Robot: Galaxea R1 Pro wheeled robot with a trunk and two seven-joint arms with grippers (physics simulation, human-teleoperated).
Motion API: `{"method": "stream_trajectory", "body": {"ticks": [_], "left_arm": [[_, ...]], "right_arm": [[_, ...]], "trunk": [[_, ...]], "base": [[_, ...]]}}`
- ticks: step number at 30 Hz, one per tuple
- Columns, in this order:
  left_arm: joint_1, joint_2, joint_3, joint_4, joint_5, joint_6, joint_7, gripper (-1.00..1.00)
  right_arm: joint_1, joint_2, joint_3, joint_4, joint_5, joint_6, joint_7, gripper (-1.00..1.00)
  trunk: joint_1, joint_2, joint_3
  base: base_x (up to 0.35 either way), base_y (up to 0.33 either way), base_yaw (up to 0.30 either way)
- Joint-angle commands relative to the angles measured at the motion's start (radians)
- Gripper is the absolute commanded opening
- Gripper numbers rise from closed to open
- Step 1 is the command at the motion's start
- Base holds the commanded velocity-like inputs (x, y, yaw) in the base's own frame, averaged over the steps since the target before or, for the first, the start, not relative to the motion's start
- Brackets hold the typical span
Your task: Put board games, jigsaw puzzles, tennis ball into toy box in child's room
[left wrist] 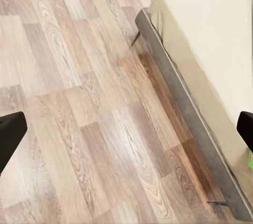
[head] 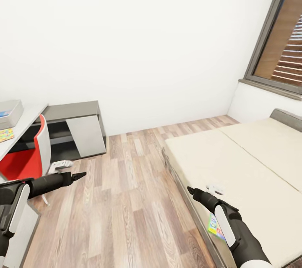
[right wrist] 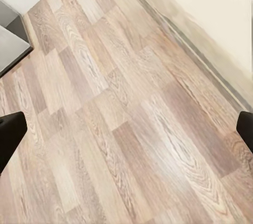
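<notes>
A flat, bright board game [head: 214, 226] lies on the bed [head: 251, 175], close to the near edge, and the right arm hides part of it. In the left wrist view a tiny green bit of it [left wrist: 250, 159] peeks out at the side of the mattress. A small white thing [head: 215, 188] shows beside the right gripper; it is too small to tell what it is. The right gripper [head: 190, 190] hangs over the edge of the bed, near the game but not touching it. Its fingers sit wide apart in the right wrist view, with only wood floor [right wrist: 126, 118] between them, so it holds nothing. The left gripper [head: 82, 174] points out over the floor, and its fingers are wide apart too, with nothing in them. Far off on the left is the table [head: 19, 127], with the grey toy box [head: 9, 113] on top and 1 jigsaw puzzle [head: 6, 134] beside it. A red and white chair [head: 29, 158] stands at the table, and a lower dark grey desk [head: 73, 127] is against the wall. I think the robot is going for a game on the bed. Next, the right gripper should go down to the game, close on its edge, and carry it over to the toy box.
</notes>
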Motion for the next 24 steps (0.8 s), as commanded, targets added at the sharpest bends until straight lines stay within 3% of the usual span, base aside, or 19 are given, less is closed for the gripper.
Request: {"method": "stream_trajectory", "body": {"ticks": [1, 8, 24], "left_arm": [[-0.001, 0.001, 0.001, 0.0, 0.009, 0.008, 0.002, 1.0], [-0.001, 0.001, 0.001, 0.0, 0.009, 0.007, 0.002, 1.0], [-0.001, 0.001, 0.001, 0.0, 0.009, 0.007, 0.002, 1.0]], "right_arm": [[-0.001, 0.001, -0.003, -0.001, -0.003, 0.006, 0.004, 1.0], [-0.001, 0.0, -0.005, 0.0, -0.003, 0.006, 0.003, 1.0], [-0.001, 0.0, -0.005, 0.002, -0.003, 0.006, 0.002, 1.0]], "trunk": [[0.001, -0.002, -0.001], [0.001, -0.002, 0.007], [0.001, -0.002, 0.024]], "base": [[0.0, 0.199, -0.215], [0.0, 0.113, -0.215], [0.0, 0.006, -0.215]]}}
